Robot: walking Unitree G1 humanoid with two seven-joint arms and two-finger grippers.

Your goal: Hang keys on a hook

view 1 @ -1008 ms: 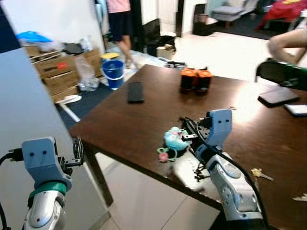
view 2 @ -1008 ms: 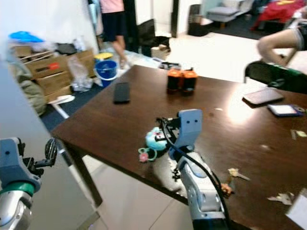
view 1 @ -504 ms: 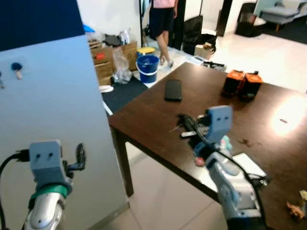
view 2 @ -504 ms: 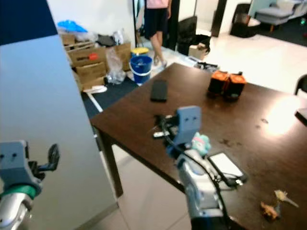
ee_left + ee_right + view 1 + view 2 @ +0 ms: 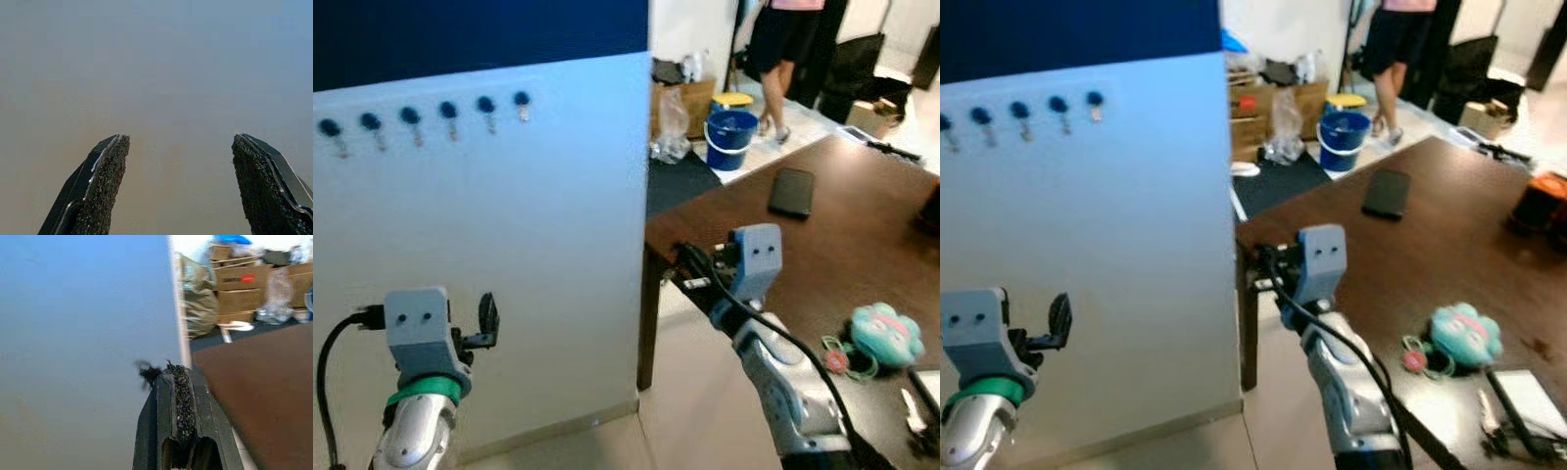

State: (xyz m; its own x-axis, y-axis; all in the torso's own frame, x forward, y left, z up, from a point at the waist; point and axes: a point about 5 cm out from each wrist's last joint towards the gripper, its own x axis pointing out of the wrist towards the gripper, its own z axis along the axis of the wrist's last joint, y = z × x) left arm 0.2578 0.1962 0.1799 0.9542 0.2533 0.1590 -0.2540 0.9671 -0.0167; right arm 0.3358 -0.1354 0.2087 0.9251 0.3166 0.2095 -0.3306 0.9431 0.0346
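Keys (image 5: 145,372) at right tool (image 5: 178,382), orientation unclear

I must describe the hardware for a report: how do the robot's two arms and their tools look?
Both arms are silver with glossy shells. The left arm has a green ring and a black cable. Each wrist carries a pale blue-grey block with two small holes. The left tool has black, rough-padded fingers; a black cable runs along the right arm.
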